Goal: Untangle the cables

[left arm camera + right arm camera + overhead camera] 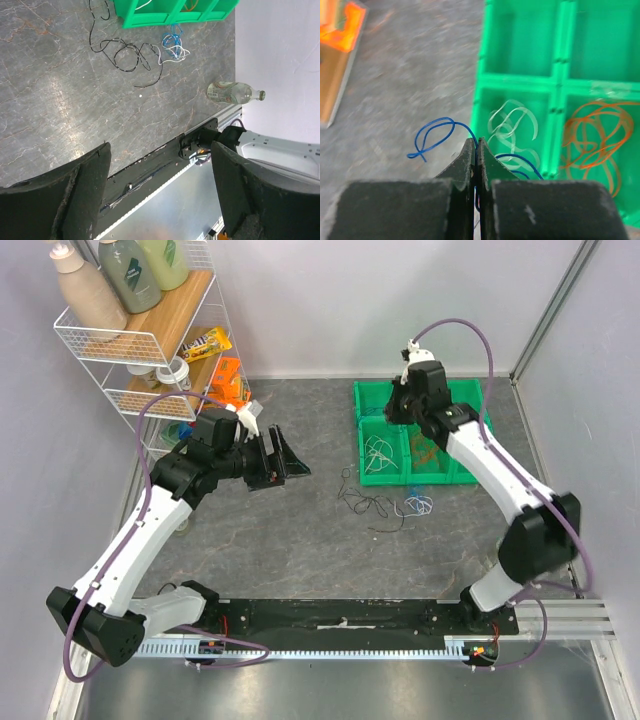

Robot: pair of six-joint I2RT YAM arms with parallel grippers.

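Note:
My right gripper (477,142) is shut on a thin blue cable (435,137) whose loops stick out to the left and right of the jaws. It hangs over the left edge of the green tray (482,75), and in the top view the right gripper (397,410) is above the tray (462,475). A white cable (512,125) and an orange cable (592,137) lie in separate compartments. A black cable (365,502) and a small blue and white bunch (418,505) lie on the table in front of the tray. My left gripper (290,455) is open and empty, left of them.
A white wire shelf (130,340) with bottles and snack packs stands at the back left. An orange pack (342,25) lies by it. A clear plastic bottle (235,91) lies near the table's front right. Walls close in the sides and back.

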